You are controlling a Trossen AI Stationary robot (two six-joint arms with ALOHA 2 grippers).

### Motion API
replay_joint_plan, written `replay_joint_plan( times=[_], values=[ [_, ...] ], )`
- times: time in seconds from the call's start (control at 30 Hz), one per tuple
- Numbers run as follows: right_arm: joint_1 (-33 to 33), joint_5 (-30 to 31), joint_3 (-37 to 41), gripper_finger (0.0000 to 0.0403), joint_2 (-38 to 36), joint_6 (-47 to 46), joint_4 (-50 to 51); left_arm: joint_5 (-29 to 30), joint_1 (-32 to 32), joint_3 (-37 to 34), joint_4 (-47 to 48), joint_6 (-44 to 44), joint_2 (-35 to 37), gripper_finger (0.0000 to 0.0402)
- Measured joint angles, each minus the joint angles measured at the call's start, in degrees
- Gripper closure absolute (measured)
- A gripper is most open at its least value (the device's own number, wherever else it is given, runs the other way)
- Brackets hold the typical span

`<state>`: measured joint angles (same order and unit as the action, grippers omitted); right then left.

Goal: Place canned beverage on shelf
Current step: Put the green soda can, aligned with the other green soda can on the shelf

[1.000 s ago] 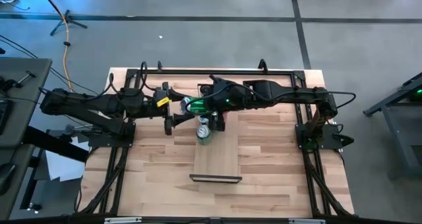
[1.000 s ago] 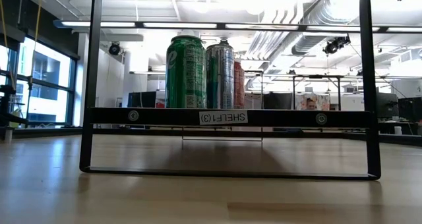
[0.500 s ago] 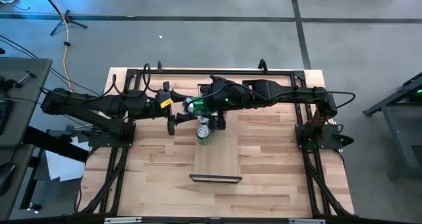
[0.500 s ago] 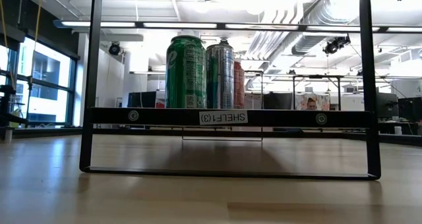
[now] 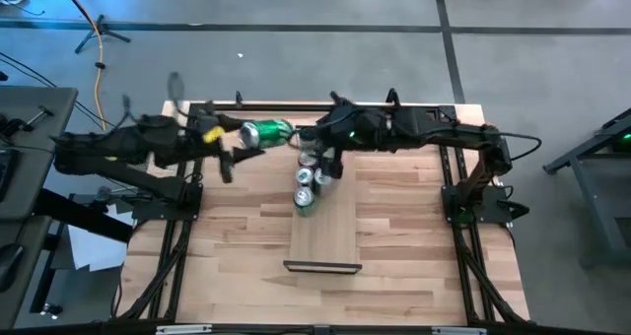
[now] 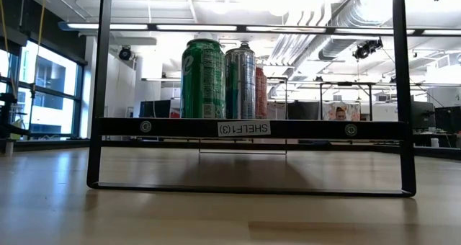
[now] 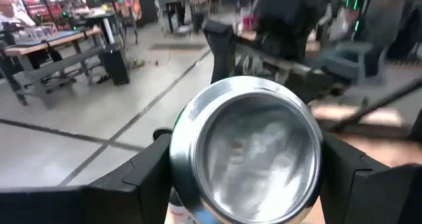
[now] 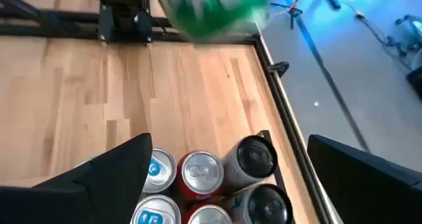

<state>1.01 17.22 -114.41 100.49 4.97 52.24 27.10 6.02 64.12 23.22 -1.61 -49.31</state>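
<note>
My left gripper (image 5: 245,138) is shut on a green can (image 5: 266,132), which hangs on its side over the far part of the table. In the left wrist view the can's silver end (image 7: 247,148) faces the camera. My right gripper (image 5: 320,158) stands open just right of the can, above the far end of the shelf (image 5: 325,238); nothing is between its fingers (image 8: 112,174). Several cans (image 5: 306,187) stand upright on the shelf's far end. The low view shows a green can (image 6: 202,78) and a silver can (image 6: 240,82) on the board. My left gripper pinches the green can between its two fingers, one on each side of the round wall (image 7: 179,155), at the end nearest the wrist. The fingers come level from the table's left and lie along the can. The can is lifted clear, lying level, its free end toward the right.
A dark metal frame (image 5: 296,106) runs along the table's far edge and down both sides. The shelf's near half (image 5: 323,251) is bare, and bare tabletop (image 5: 237,266) lies around it. The shelf's front frame (image 6: 180,127) fills the low view.
The green can, a second ago between both grippers over the shelf's far end, has gone with my left gripper toward the table's left and far edge, still level and clear. My right gripper has let go of it and drawn back a little toward the far edge.
</note>
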Motion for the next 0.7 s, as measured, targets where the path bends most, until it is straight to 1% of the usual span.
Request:
replay_joint_plan(
  times=[0.1,0.2,0.27,0.37,0.43,0.53,0.6,0.7],
  values=[
    [2.27,-3.42,0.00,0.0010,-1.97,-1.59,2.32,0.48,-0.02,-0.75,0.35,3.43,3.98,0.0168],
    [4.99,-8.96,0.67,0.0010,-3.40,-4.02,2.83,0.68,0.03,-3.96,-0.04,7.23,7.92,0.0168],
    [6.45,-12.53,2.84,0.0010,-4.59,-5.32,1.40,0.54,0.07,-6.44,-2.49,9.16,10.38,0.0168],
    [7.79,-16.71,7.87,0.0009,-6.50,-7.02,-4.10,-0.08,0.09,-10.38,-9.42,11.33,13.44,0.0168],
    [8.15,-19.71,13.03,0.0009,-8.21,-8.94,-10.59,-0.82,0.09,-13.14,-15.17,11.50,14.65,0.0168],
    [8.37,-22.46,22.18,0.0009,-11.21,-14.56,-24.39,-1.84,0.09,-17.34,-25.49,11.52,15.28,0.0168],
    [8.20,-23.78,28.41,0.0009,-13.03,-19.49,-36.97,-3.08,0.09,-20.25,-32.63,11.57,15.26,0.0168],
    [6.96,-24.61,35.66,0.0009,-13.73,-27.09,-57.49,-3.96,-0.06,-24.71,-44.28,12.45,14.31,0.0168]
  ],
)
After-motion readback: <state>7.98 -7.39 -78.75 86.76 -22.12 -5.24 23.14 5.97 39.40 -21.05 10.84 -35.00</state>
